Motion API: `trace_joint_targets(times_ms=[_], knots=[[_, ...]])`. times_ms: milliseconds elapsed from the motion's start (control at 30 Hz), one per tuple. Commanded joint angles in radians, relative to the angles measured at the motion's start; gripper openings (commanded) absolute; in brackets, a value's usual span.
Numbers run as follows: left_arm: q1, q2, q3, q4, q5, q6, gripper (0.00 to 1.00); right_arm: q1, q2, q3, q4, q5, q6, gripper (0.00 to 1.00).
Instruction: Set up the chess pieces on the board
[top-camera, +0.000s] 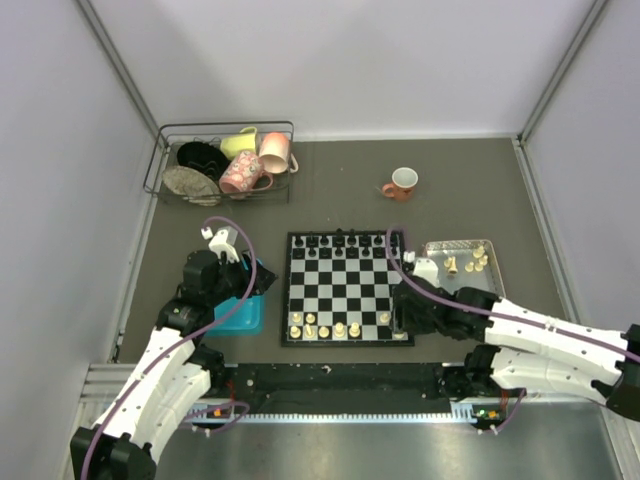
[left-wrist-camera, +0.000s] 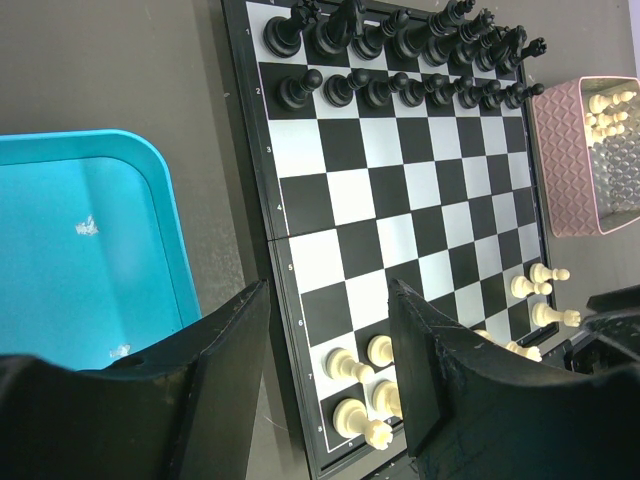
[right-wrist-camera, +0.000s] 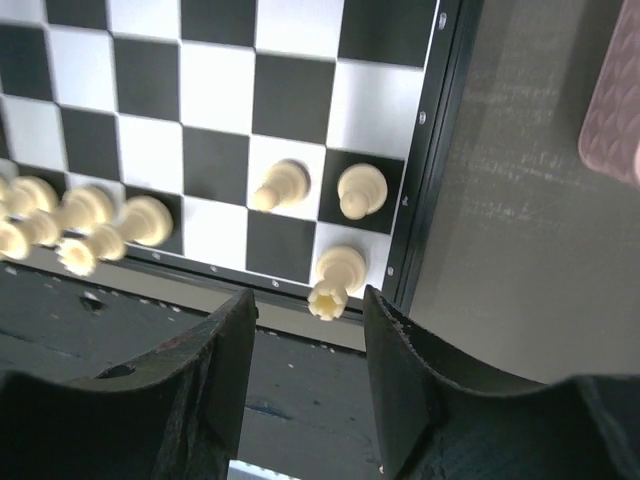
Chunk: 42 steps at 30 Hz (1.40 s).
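Observation:
The chequered board (top-camera: 345, 285) lies flat at the table's middle. Several cream-white chess pieces (top-camera: 340, 328) stand on its two near rows; more lie in the pink tray (top-camera: 490, 275) on its right. My left gripper (top-camera: 264, 281) hangs open and empty just left of the board; in the left wrist view (left-wrist-camera: 328, 300) cream pieces (left-wrist-camera: 350, 365) show between its fingers. My right gripper (top-camera: 403, 300) is open and empty above the near right corner; in the right wrist view (right-wrist-camera: 308, 300) a cream rook (right-wrist-camera: 335, 275) stands on the corner square just beyond the fingertips.
Black pieces (top-camera: 345, 242) fill the board's two far rows. A blue tray (top-camera: 240, 310) lies left of the board under my left arm. A wire basket (top-camera: 225, 165) with mugs and plates stands at the back left, and an orange mug (top-camera: 402, 183) at the back.

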Motion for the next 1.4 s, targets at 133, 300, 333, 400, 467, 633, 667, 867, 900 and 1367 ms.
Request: trace_joint_targets(times_ms=[133, 300, 333, 400, 467, 633, 667, 867, 900, 1367], knots=[[0.005, -0.017, 0.006, 0.029, 0.007, 0.011, 0.56, -0.330, -0.047, 0.196, -0.007, -0.041, -0.221, 0.48], [0.005, -0.014, 0.005, 0.031, 0.005, 0.009, 0.56, -0.716, 0.024, 0.219, 0.050, -0.156, -0.362, 0.48], [0.005, -0.014, 0.005, 0.029, 0.006, 0.009, 0.56, -0.770, 0.048, 0.211, 0.082, -0.185, -0.374, 0.48], [0.005, -0.016, 0.003, 0.031, 0.008, 0.009, 0.56, -0.923, 0.071, 0.188, 0.110, -0.240, -0.400, 0.48], [0.005, -0.014, 0.002, 0.032, 0.010, 0.009, 0.56, -1.003, 0.084, 0.176, 0.138, -0.247, -0.413, 0.47], [0.005, -0.002, 0.000, 0.039, 0.013, 0.009, 0.56, -1.146, 0.111, 0.182, 0.168, -0.179, -0.440, 0.45], [0.003, -0.002, -0.001, 0.040, 0.014, 0.009, 0.56, -1.157, 0.133, 0.187, 0.179, -0.167, -0.443, 0.44], [0.005, -0.007, -0.006, 0.049, 0.019, 0.009, 0.56, -1.312, 0.200, 0.176, 0.253, -0.214, -0.416, 0.37], [0.005, -0.007, -0.006, 0.052, 0.020, 0.009, 0.56, -1.326, 0.220, 0.175, 0.274, -0.227, -0.419, 0.36], [0.005, -0.005, -0.008, 0.055, 0.025, 0.009, 0.56, -1.355, 0.389, 0.204, 0.394, -0.288, -0.434, 0.30]])
